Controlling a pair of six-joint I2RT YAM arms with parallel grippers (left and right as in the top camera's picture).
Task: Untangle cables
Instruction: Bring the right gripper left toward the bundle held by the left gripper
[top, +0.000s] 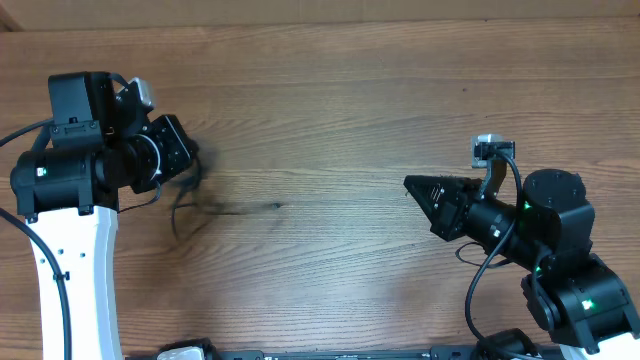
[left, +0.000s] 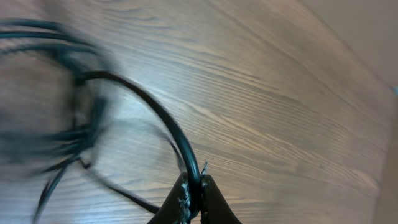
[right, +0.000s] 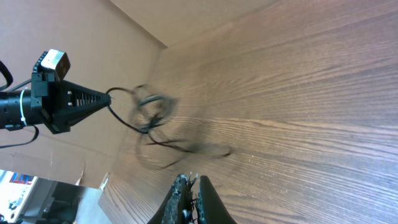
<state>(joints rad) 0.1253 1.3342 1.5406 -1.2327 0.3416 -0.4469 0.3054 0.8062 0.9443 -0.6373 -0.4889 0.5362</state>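
My left gripper (top: 193, 160) is shut on a thin black cable (left: 177, 140) pinched between its fingertips (left: 194, 183). The rest of the cables (top: 190, 205) hang from it as a tangled, motion-blurred bundle high above the wooden table; the bundle also shows in the left wrist view (left: 59, 124). The right wrist view shows the left gripper (right: 99, 102) holding the cable bundle (right: 152, 112), with loose strands hanging in the air. My right gripper (top: 410, 186) is shut and holds nothing (right: 194, 182). It points left, far to the right of the cables.
The wooden table (top: 330, 110) has a pale wall edge along the back (top: 320, 10). Thick black arm wires run beside the right arm (top: 485, 275) and the left arm's white base (top: 75, 290).
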